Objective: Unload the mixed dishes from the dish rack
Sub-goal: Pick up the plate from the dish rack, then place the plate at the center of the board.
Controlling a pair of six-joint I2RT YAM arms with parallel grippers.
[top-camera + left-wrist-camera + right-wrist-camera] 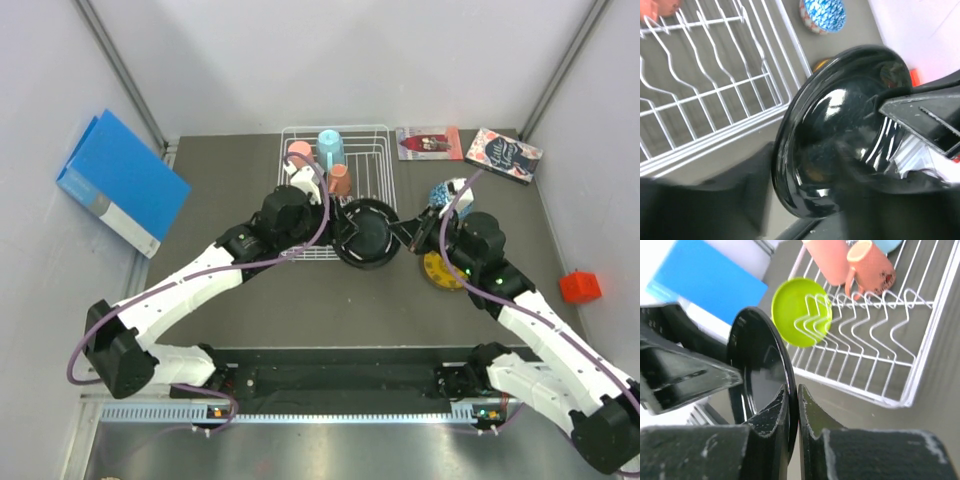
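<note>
Now: right gripper pinches the black plate at its rim; left gripper opposite, cannot tell its grip. Confirm left jaws clear the plate before pulling away.

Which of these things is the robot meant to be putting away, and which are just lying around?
For the job: dish rack, black plate, lime-green plate, yellow plate, blue patterned bowl, light blue mug, pink cup, salmon cup.

Just lying about: blue binder, reddish book, dark book, small red block.
</note>
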